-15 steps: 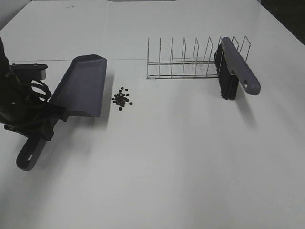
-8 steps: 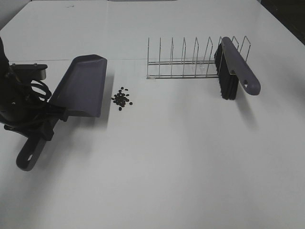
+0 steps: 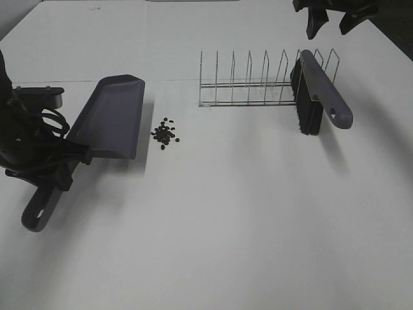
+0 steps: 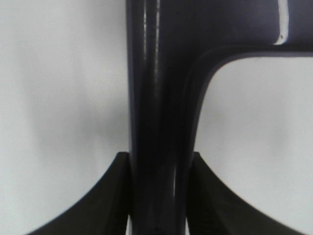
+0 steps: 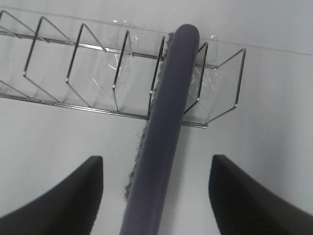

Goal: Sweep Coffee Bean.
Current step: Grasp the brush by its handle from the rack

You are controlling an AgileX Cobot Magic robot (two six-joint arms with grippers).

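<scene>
Dark coffee bean cluster is lying on the counter, just beside the dustpan lip. Left claw is clamping the dustpan handle. Right claw, jaws spread, is hovering astride the brush. Step: brush pickup. Next, probably: lowering, closing.

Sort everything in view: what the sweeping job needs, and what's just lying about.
Job: beans, dustpan, brush.
Lying about: rack, though the brush rests in it.

right hand cut off at top edge, coffee bean too small to count
</scene>
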